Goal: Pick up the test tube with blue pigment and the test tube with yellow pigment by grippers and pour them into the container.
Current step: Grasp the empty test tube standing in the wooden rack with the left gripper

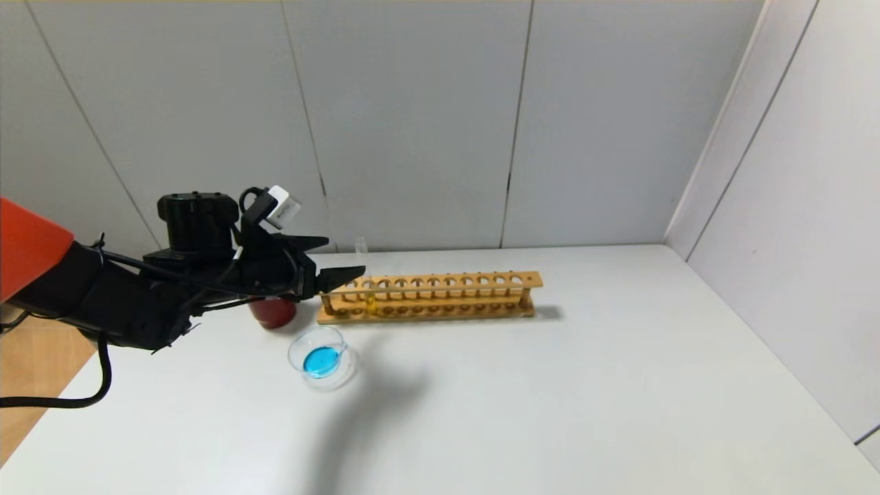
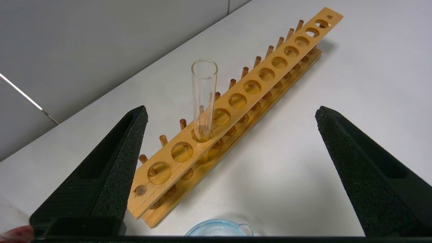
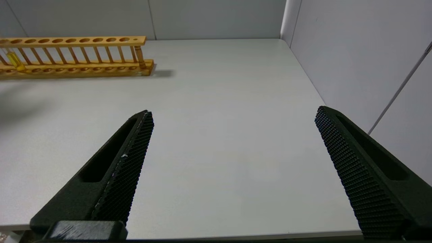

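The test tube with yellow pigment (image 1: 363,271) stands upright in a hole near the left end of a wooden rack (image 1: 447,294), with yellow liquid at its bottom. My left gripper (image 1: 340,260) is open and empty, hovering just left of that tube. In the left wrist view the tube (image 2: 204,98) stands ahead of the open gripper (image 2: 232,111), a little off its centre line. The container (image 1: 322,357), a clear glass dish, holds blue liquid and sits in front of the rack's left end. The test tube with blue pigment is out of view. My right gripper (image 3: 233,111) is open and empty over bare table.
A dark red cup (image 1: 273,311) stands behind the left gripper, left of the rack. The rack's other holes (image 2: 266,74) are empty. The dish rim (image 2: 219,230) lies just below the left gripper. A wall runs along the white table (image 1: 584,385) at back and right.
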Robot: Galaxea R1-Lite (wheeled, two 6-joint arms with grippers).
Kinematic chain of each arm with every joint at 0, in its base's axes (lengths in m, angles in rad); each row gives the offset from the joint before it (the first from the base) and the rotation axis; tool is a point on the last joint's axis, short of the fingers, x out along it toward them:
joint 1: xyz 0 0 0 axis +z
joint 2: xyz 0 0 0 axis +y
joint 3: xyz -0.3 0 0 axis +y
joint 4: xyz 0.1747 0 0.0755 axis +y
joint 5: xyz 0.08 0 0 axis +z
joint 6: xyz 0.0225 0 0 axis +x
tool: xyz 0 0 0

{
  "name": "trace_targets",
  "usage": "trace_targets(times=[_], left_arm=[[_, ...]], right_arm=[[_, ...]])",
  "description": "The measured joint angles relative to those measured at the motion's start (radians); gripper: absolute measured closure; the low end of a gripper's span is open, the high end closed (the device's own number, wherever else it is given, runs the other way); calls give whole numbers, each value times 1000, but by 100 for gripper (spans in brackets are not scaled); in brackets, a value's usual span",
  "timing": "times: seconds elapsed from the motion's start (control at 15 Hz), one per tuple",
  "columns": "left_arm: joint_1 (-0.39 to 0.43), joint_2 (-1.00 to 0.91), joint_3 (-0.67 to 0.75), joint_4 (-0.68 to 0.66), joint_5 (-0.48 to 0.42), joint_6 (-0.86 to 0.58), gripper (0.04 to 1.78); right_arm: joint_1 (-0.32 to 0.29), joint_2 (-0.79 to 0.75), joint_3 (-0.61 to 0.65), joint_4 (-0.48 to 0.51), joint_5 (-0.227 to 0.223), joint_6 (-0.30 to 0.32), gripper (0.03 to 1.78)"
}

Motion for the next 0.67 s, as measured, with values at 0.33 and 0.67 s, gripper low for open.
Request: trace_targets(times=[0.33,0.67], left_arm=[[-22,83,-59,2,2,-2,7],[-44,175,-139,5,16,-3,7]], right_arm=[[0,0,0,0,0,0,6],[0,0,0,0,0,0,6]])
